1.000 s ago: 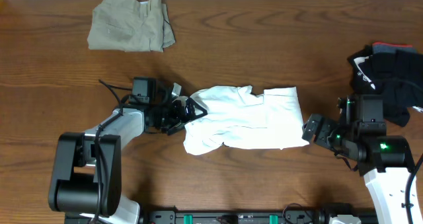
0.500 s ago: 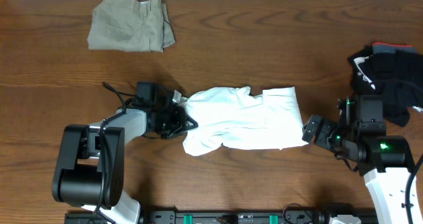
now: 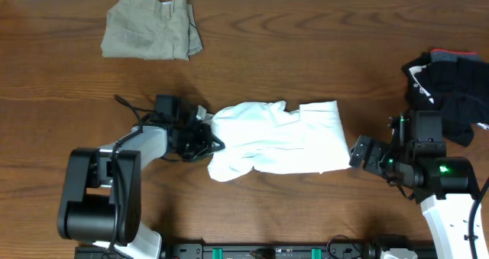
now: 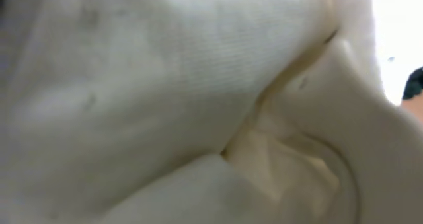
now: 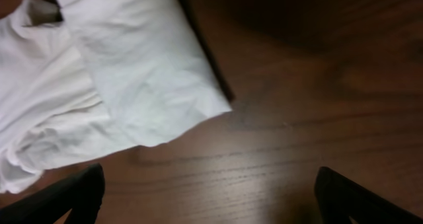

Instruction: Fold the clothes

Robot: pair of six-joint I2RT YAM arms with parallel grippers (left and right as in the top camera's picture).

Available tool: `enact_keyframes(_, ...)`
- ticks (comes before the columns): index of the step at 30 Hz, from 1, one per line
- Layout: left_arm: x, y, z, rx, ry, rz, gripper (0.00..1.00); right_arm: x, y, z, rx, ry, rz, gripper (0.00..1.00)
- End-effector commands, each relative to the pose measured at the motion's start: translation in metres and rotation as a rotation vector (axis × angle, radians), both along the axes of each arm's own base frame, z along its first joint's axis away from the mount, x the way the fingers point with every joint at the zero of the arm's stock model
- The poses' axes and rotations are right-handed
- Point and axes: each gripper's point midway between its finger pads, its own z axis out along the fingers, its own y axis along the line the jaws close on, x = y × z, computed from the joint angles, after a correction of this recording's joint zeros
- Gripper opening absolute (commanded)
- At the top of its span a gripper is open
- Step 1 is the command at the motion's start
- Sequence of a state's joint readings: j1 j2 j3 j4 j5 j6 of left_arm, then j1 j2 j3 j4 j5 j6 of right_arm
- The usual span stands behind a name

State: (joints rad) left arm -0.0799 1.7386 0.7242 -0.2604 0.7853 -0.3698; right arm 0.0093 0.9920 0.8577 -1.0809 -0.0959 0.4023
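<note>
Status: mid-fold on the white T-shirt (image 3: 279,137), which lies rumpled at frame centre on the table (image 3: 306,53). Your left gripper (image 3: 209,137) is clamped on the shirt's left edge; its wrist view shows nothing but white cloth up close. Your right gripper (image 3: 359,153) stands with fingers apart, holding nothing, just beside the shirt's right edge, which looks squared off. Next move, by my read: drag the shirt leftward across the table by its left edge, keeping it low. Khaki trousers (image 3: 149,36) sit folded at upper left; black bundle (image 3: 447,83) waits at the right edge. Containers: none in view, nothing to report there.
</note>
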Motion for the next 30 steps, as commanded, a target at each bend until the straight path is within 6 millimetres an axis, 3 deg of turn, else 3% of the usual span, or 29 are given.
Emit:
enact_keyframes(1, 0.003, 0.042, -0.017, 0.192, 0.037, 0.082, 0.06, 0.002, 0.001, 0.005, -0.021, -0.016, 0.037, 0.99)
enact_keyframes(7, 0.000, 0.077, -0.009, 0.342, 0.104, 0.139, 0.06, 0.005, 0.001, 0.006, -0.022, -0.028, 0.038, 0.99)
enact_keyframes(15, 0.007, 0.111, 0.041, 0.543, 0.046, 0.183, 0.06, 0.006, -0.001, 0.006, -0.030, -0.030, 0.043, 0.99)
enact_keyframes(23, 0.009, 0.105, 0.090, 0.532, -0.059, 0.194, 0.06, 0.011, 0.000, 0.008, -0.030, -0.052, 0.042, 0.99)
enact_keyframes(30, 0.008, 0.086, 0.102, 0.521, -0.113, 0.153, 0.06, 0.012, 0.000, 0.009, -0.030, -0.057, 0.042, 0.99)
